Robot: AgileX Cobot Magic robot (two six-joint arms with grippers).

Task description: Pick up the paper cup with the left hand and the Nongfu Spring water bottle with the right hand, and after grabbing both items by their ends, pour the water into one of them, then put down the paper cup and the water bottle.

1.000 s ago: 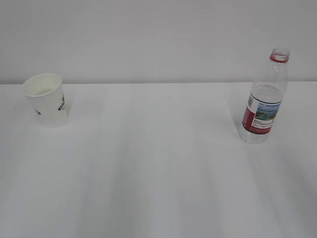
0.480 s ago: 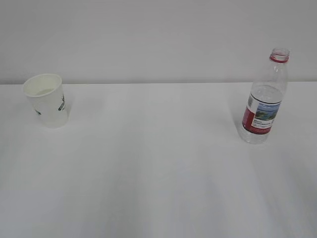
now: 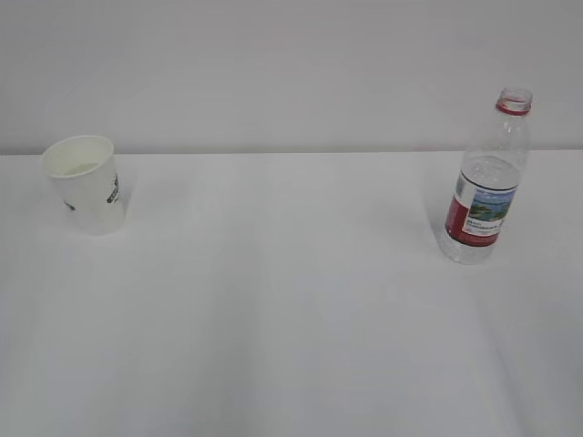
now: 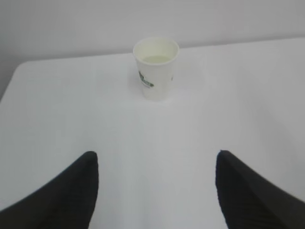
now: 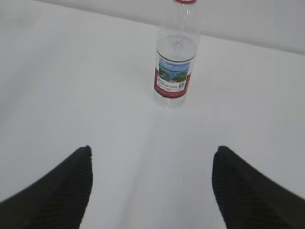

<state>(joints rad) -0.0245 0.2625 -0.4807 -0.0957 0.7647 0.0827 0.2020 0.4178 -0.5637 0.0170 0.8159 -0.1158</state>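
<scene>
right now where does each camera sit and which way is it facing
Exterior view: in front of the white table, raised, looking down at a slant at the white tapered paper cup on the left and the tall clear plastic water bottle on the right; no arm shows.
Left wrist view: behind the open left gripper, facing the cup; two black fingertips show.
Right wrist view: behind the open right gripper, facing the bottle; two black fingertips show.
Each wrist view shares its object with the exterior view.

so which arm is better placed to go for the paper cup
Left. Its open gripper faces the paper cup straight ahead, nothing between. The right gripper faces the water bottle instead.
</scene>
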